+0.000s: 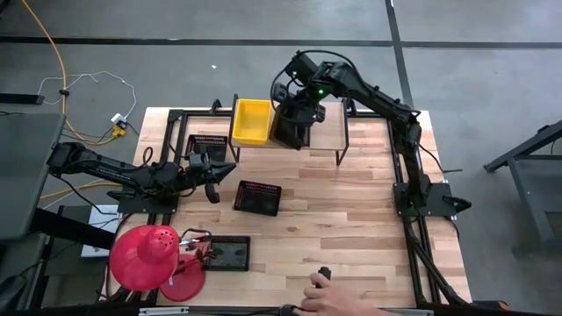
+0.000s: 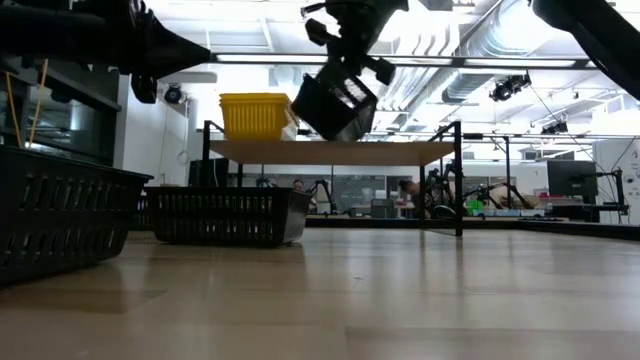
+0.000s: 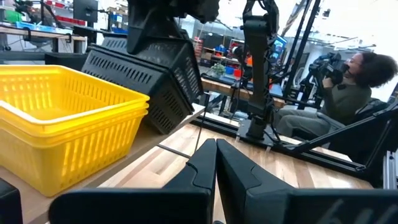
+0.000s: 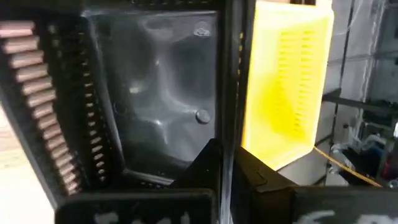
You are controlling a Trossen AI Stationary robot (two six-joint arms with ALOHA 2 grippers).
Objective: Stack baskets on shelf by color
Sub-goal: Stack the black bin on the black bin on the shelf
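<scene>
My right gripper [image 1: 299,104] is over the shelf [image 1: 327,133], shut on a black basket [image 1: 291,125] that is tilted steeply right beside the yellow basket [image 1: 250,121]. The yellow basket rests on the shelf's left end; in the left wrist view it looks like two nested ones [image 3: 59,124]. In the low view the black basket's [image 2: 335,100] lowest corner is at or just above the board [image 2: 400,152]. My left gripper [image 1: 213,183] is shut and empty above the table's left part, between two more black baskets [image 1: 206,145] [image 1: 257,197]. A third [image 1: 230,253] lies near the front. My right gripper [image 4: 227,155] pinches the black basket's side wall [image 4: 227,93], the one facing the yellow basket, with one finger [image 4: 202,165] inside the basket and the other outside. It comes from above. The basket hangs tilted on edge; whether its low corner touches the board, I cannot tell.
A red dome-shaped object [image 1: 145,257] sits at the table's near left corner. A person's hand [image 1: 338,300] reaches over the near edge. The shelf's right part [image 1: 364,132] is bare. A seated person [image 3: 348,81] shows beyond the table.
</scene>
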